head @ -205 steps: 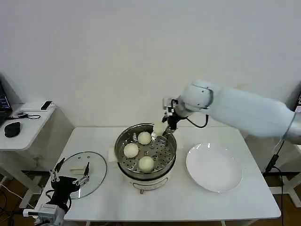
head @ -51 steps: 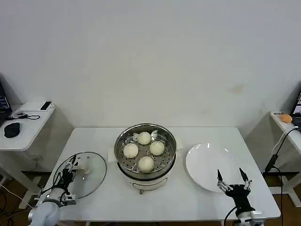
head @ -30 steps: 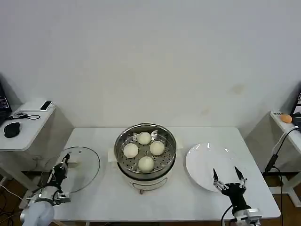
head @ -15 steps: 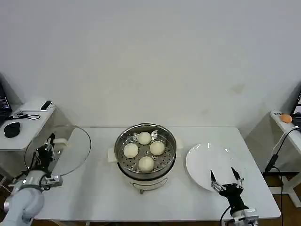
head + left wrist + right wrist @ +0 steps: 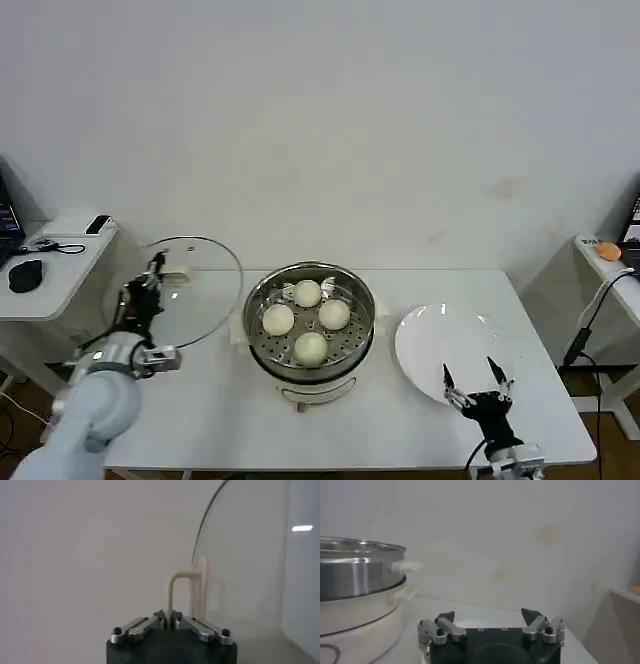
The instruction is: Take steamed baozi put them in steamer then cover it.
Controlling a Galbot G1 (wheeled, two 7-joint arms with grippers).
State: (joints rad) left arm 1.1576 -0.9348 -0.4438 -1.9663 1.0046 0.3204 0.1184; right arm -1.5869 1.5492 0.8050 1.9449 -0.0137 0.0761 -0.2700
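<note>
Head view: left gripper (image 5: 152,272), jaws clamping the cover (image 5: 190,290), has carried it toward the steamer (image 5: 310,322).

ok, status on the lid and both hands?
Left hand shut on cover, held tilted in the air left of steamer. Right hand open, idle by plate. Four baozi in; nothing in the way.

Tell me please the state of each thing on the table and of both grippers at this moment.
steamed baozi: all four on the perforated tray inside the steamer.
steamer: uncovered, standing on the table.
cover: lifted, tilted, beside the steamer.
left gripper: shut on the cover's handle.
right gripper: open, holding nothing, at the near edge of the plate.
plate: empty.
</note>
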